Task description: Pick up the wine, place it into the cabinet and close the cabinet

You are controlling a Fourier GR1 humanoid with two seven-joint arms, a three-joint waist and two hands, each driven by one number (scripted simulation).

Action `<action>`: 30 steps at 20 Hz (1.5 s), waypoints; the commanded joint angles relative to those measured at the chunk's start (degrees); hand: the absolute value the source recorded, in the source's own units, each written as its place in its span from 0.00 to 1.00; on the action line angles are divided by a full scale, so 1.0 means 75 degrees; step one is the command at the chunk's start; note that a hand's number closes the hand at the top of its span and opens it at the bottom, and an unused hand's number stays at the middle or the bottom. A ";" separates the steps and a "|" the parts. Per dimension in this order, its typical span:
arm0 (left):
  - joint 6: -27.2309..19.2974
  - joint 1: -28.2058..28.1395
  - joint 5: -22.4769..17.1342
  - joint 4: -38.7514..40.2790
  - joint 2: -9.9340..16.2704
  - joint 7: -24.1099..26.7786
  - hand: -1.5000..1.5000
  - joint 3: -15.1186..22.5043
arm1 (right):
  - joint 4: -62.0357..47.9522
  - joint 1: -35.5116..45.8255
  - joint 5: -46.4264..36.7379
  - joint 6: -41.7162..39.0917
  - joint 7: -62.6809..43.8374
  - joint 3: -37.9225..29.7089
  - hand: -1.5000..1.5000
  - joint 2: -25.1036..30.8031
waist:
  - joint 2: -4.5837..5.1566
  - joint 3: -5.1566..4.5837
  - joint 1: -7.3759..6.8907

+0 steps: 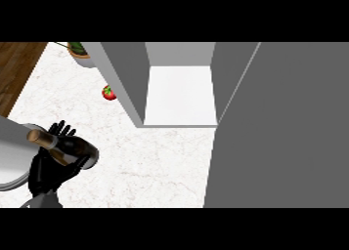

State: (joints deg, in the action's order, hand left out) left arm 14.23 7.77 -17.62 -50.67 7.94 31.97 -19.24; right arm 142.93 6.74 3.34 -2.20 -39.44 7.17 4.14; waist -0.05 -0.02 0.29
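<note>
Beside the open cabinet, a tomato lies

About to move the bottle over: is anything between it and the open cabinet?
Nothing visible blocks the way. The wine bottle is at the open left hand; bare counter lies between it and the cabinet opening. The tomato sits left of the cabinet wall, off the path. The open door stands right.

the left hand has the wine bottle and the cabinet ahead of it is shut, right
Not quite. The left hand is at the wine bottle, fingers not yet closed round it, and the cabinet is open, not shut. The head view shows its white inside floor bare between the grey side walls, and the open door standing at the right.
</note>
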 commanded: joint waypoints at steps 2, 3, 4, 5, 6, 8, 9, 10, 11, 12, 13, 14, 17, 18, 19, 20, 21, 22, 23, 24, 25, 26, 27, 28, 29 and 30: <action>0.0490 0.0530 -0.0056 0.0660 0.0034 0.0172 1.00 0.0137 | 0.0780 -0.0268 0.0983 -0.0348 -0.0007 -0.0671 0.00 0.0277 | 0.0009 0.0001 0.0035; 0.0588 0.0166 0.0136 0.0698 -0.0101 0.0377 1.00 0.0338 | 0.0835 -0.0691 0.0627 -0.0329 0.0150 -0.0299 0.00 0.0082 | 0.0004 0.0002 0.0024; 0.0648 0.0201 0.0298 0.0648 0.0060 0.0760 1.00 0.0372 | 0.0959 -0.0675 0.0382 -0.0225 0.0099 -0.0192 0.00 0.0021 | 0.0002 0.0000 0.0021; 0.0505 0.0398 0.0456 0.0888 -0.0030 0.0752 1.00 0.0493 | 0.0791 -0.0680 0.0811 -0.0376 0.0147 -0.0394 0.00 0.0094 | 0.0007 0.0001 0.0031; 0.0397 0.0159 0.0531 0.0352 -0.0010 0.0592 1.00 0.0630 | 0.0815 -0.0221 0.0008 0.0096 -0.0379 0.0201 0.00 -0.0142 | -0.0004 -0.0001 -0.0016; 0.0423 0.0436 0.0711 0.1050 0.0269 0.1033 1.00 0.0543 | 0.0218 -0.0464 0.0436 -0.0256 0.0444 -0.0264 0.00 -0.0097 | 0.0009 0.0001 -0.0006; -0.0113 0.0531 0.1200 0.0850 -0.0018 0.1393 1.00 0.0853 | 0.0580 0.0116 0.0313 0.0024 -0.0333 -0.0180 0.00 -0.0025 | 0.0006 -0.0005 0.0011; 0.0506 0.0493 0.1121 0.1326 0.0452 0.1487 1.00 0.0737 | 0.0327 -0.0343 0.0513 -0.0299 0.0319 -0.0323 0.00 -0.0011 | 0.0014 -0.0001 0.0017; 0.0426 0.0393 0.1276 0.1281 0.0321 0.1592 1.00 0.0899 | 0.0772 -0.0520 0.0561 -0.0300 0.0060 -0.0354 0.00 0.0056 | 0.0007 0.0000 0.0032; 0.0383 0.0268 0.1171 0.0301 0.0391 0.0891 1.00 0.1043 | 0.0809 -0.0249 0.0572 -0.0193 -0.0270 -0.0444 0.00 0.0118 | -0.0015 0.0005 -0.0023; 0.0556 0.0158 0.1317 0.0606 0.0429 0.1134 1.00 0.1130 | 0.0607 0.0286 0.0042 0.0136 -0.0469 -0.0091 0.00 -0.0061 | -0.0006 -0.0002 -0.0033; 0.0537 0.0349 0.1229 0.0457 0.0402 0.0923 1.00 0.1131 | 0.0658 -0.0342 0.0815 -0.0337 -0.0034 -0.0602 0.00 0.0145 | -0.0003 0.0005 -0.0007; 0.0407 0.0034 0.1362 0.0087 0.0438 0.1182 1.00 0.1186 | 0.1326 -0.0582 0.0540 -0.0105 -0.0545 -0.0126 0.00 -0.0005 | -0.0011 0.0003 0.0004; 0.0624 -0.0372 0.1143 -0.0630 0.0417 0.0830 1.00 0.1250 | 0.0943 -0.0520 0.0580 -0.0262 -0.0108 -0.0349 0.00 0.0055 | -0.0013 0.0007 -0.0040; 0.0281 -0.0452 0.1265 -0.0666 0.0128 0.1063 1.00 0.1322 | 0.0785 0.0047 0.0319 -0.0004 -0.0569 -0.0112 0.00 -0.0001 | -0.0008 0.0003 -0.0049; 0.0313 -0.0008 0.1288 -0.0365 0.0323 0.1148 1.00 0.1206 | 0.0850 0.0025 0.0635 -0.0090 -0.0544 -0.0428 0.00 0.0101 | -0.0003 0.0002 -0.0021; 0.0380 -0.0029 0.1221 -0.0727 0.0434 0.0893 1.00 0.1217 | 0.1017 0.0072 0.0911 -0.0120 -0.0733 -0.0686 0.00 0.0219 | -0.0010 0.0004 -0.0021; -0.0006 -0.0306 0.1501 -0.0798 0.0278 0.1435 1.00 0.1277 | 0.0560 0.0041 0.0658 -0.0195 -0.0455 -0.0412 0.00 0.0114 | -0.0006 0.0004 -0.0038; 0.0139 -0.0593 0.1321 -0.1478 0.0522 0.1148 1.00 0.1199 | 0.0889 -0.0249 0.0153 -0.0084 -0.0348 0.0004 0.00 -0.0076 | -0.0026 0.0007 -0.0062; -0.0303 -0.0506 0.1552 -0.1512 0.0075 0.1154 1.00 0.1432 | 0.0546 -0.0133 -0.0046 -0.0043 -0.0217 0.0203 0.00 -0.0167 | -0.0010 0.0004 -0.0049; -0.0236 -0.0488 0.1454 -0.1630 0.0409 0.1270 1.00 0.1184 | 0.0926 -0.0549 0.0897 -0.0357 -0.0104 -0.0665 0.00 0.0151 | -0.0018 0.0012 -0.0019; 0.0200 -0.0773 0.1291 -0.1639 0.0725 0.1564 1.00 0.1007 | 0.0703 -0.0656 0.0594 -0.0322 0.0192 -0.0369 0.00 -0.0057 | -0.0014 0.0009 -0.0041; -0.0068 -0.0365 0.1308 -0.1963 0.0398 0.1007 1.00 0.1230 | 0.0661 -0.0269 0.0310 -0.0118 -0.0219 -0.0053 0.00 -0.0127 | -0.0011 0.0004 -0.0038; -0.0315 -0.0917 0.1200 -0.2844 0.0010 0.0786 1.00 0.1379 | 0.1251 -0.0425 0.0162 -0.0078 -0.0554 0.0179 0.00 -0.0084 | -0.0045 0.0008 -0.0066; 0.0270 -0.0851 0.0926 -0.2795 0.0061 0.0496 1.00 0.1481 | 0.1096 -0.0334 0.0206 0.0008 -0.0454 0.0076 0.00 -0.0140 | -0.0031 0.0006 -0.0049; 0.0098 -0.0887 0.0703 -0.3504 -0.0108 -0.0145 1.00 0.1541 | 0.0934 -0.0371 0.0301 -0.0161 -0.0291 -0.0081 0.00 0.0003 | -0.0037 0.0012 -0.0068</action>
State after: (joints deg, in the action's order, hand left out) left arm 14.62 2.82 -9.25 -67.62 9.32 37.47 -9.16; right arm 142.90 5.79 3.48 -3.25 -39.35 6.83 3.71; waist -0.24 0.04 -0.08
